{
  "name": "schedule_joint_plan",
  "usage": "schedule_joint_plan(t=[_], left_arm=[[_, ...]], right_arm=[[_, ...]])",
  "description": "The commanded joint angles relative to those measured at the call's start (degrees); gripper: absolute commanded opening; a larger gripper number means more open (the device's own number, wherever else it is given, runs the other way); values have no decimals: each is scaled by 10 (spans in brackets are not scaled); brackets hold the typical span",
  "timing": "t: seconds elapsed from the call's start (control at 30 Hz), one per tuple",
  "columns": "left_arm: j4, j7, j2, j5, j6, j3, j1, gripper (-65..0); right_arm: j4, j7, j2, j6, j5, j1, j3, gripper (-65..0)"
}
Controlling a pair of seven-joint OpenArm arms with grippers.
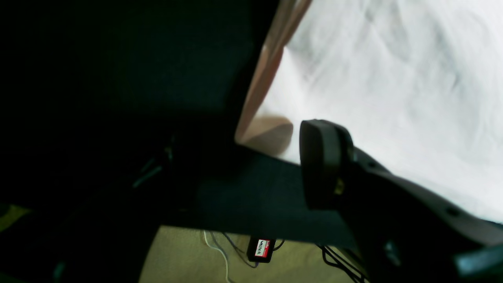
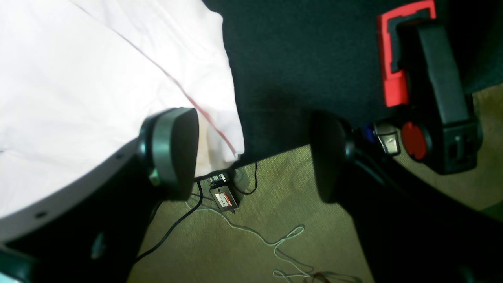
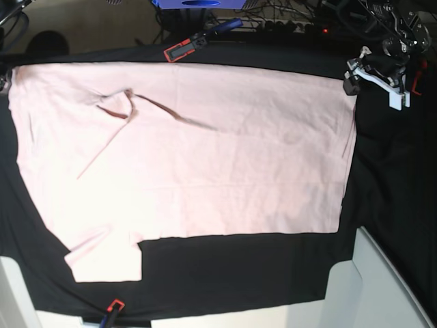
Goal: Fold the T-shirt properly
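T-shirt (image 3: pixel 205 157) lies flat, plain side up, spread across the black table cloth (image 3: pixel 273 273). We see the right gripper (image 2: pixel 251 157) spread wide over the cloth's edge beside the shirt corner, pinching nothing. Left gripper (image 1: pixel 310 165): one finger visible, nothing held, apparently spread.

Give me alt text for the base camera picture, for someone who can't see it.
A pale pink T-shirt lies spread nearly flat across a black table cloth, filling most of the view, with one short sleeve sticking out at the lower left. A fold creases the fabric near the upper left. Red-and-black clamps grip the cloth's edges, and neither hand touches the shirt.
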Motion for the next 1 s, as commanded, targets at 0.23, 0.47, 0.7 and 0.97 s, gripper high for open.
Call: schedule_joint_plan(t=[0.23,0.47,0.7,0.97], left_arm=[[-25,-32,4,-10,-5,26,-7,-260],[-25,-33,6,-10,-5,22,-3,-423],[-23,-32,3,-10,-2,22,10,-591],[-8,-32,-3,-10,39,21,34,-596]], right_arm=[[13,7,17,1,8,2,4,-234],[13,7,18,1,8,2,4,-234],[13,7,18,1,8,2,4,-234],[13,7,18,1,8,2,4,-234]])
